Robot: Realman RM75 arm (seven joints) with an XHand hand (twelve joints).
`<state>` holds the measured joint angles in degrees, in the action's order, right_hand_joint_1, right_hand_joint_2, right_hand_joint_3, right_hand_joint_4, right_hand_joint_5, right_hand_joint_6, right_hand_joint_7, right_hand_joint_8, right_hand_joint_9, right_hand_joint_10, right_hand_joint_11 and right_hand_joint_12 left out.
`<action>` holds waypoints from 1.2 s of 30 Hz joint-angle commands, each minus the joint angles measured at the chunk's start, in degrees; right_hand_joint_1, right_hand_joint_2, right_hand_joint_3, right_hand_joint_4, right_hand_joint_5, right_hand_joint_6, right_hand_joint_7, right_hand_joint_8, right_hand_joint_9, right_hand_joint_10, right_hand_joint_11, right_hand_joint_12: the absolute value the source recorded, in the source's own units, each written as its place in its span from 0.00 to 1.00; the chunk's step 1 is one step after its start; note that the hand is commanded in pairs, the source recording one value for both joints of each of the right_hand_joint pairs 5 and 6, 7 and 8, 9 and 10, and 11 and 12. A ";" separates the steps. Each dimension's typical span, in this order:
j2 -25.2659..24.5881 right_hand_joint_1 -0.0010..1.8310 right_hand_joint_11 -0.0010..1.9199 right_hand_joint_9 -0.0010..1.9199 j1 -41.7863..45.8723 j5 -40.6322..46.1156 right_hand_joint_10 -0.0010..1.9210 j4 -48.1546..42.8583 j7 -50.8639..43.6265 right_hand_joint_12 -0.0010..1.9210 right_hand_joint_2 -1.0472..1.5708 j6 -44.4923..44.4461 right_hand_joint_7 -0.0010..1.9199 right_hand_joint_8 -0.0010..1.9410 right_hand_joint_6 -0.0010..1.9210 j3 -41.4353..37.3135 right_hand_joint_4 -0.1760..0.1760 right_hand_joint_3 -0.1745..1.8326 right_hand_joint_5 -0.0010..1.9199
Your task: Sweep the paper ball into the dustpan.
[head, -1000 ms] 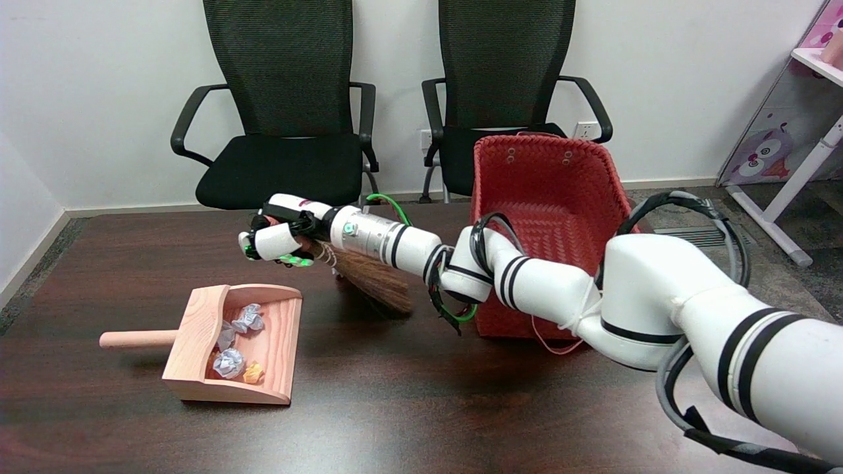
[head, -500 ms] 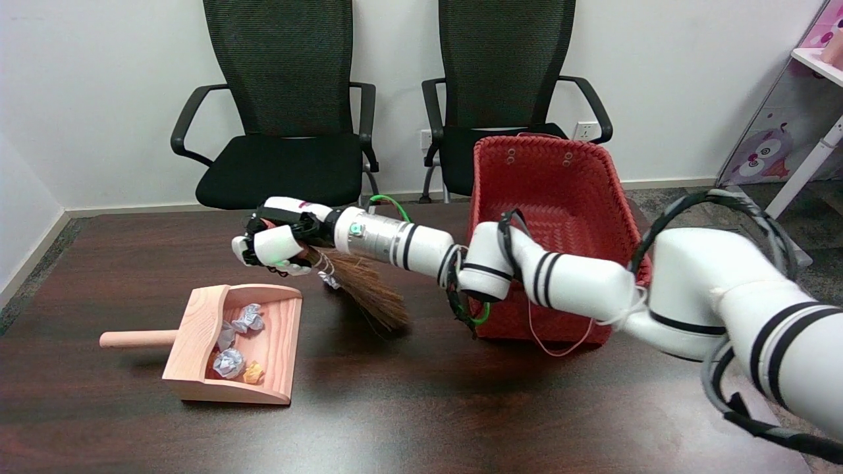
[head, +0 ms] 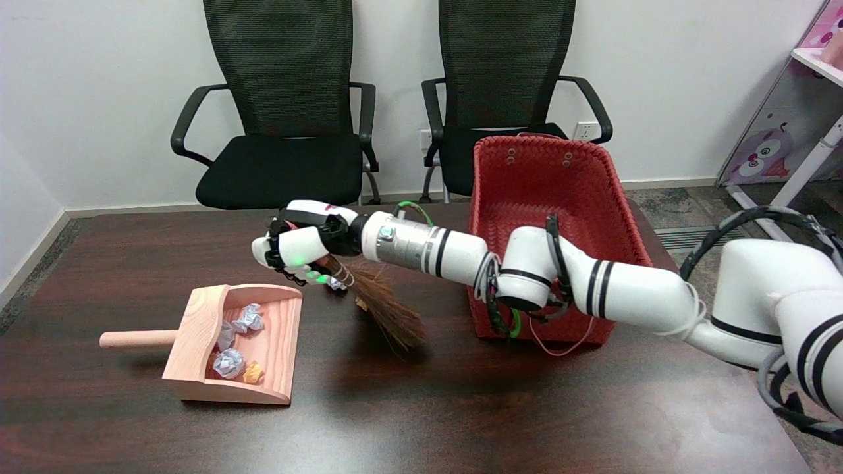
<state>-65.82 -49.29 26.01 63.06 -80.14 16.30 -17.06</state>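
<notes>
The right hand (head: 299, 249) sits a little left of the frame's centre, its fingers wrapped around the handle end of a small brown broom (head: 388, 315). The bristles slant down and to the right from the hand, and their tips lie close to the dark wooden surface (head: 421, 408); whether they touch it cannot be told. The white right arm (head: 593, 286) stretches across from the right edge of the frame, passing in front of a red woven basket (head: 546, 197) that stands on the surface at centre right.

The wooden dustpan (head: 230, 342) lies at lower left of the hand, its handle pointing left and its open mouth facing right. Inside it rest several crumpled paper balls (head: 230, 362), bluish-white ones and a small orange one near the front lip. They lie well below and left of the hand, apart from the broom's bristles.

Two black office chairs (head: 283, 131) stand behind the surface against a white wall.
</notes>
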 commanded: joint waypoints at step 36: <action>1.77 0.44 1.00 1.00 4.83 20.60 1.00 7.11 3.20 1.00 0.84 17.27 1.00 0.99 1.00 -19.14 0.52 0.89 1.00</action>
<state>-65.44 -41.68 49.43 69.04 -77.07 35.61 -29.59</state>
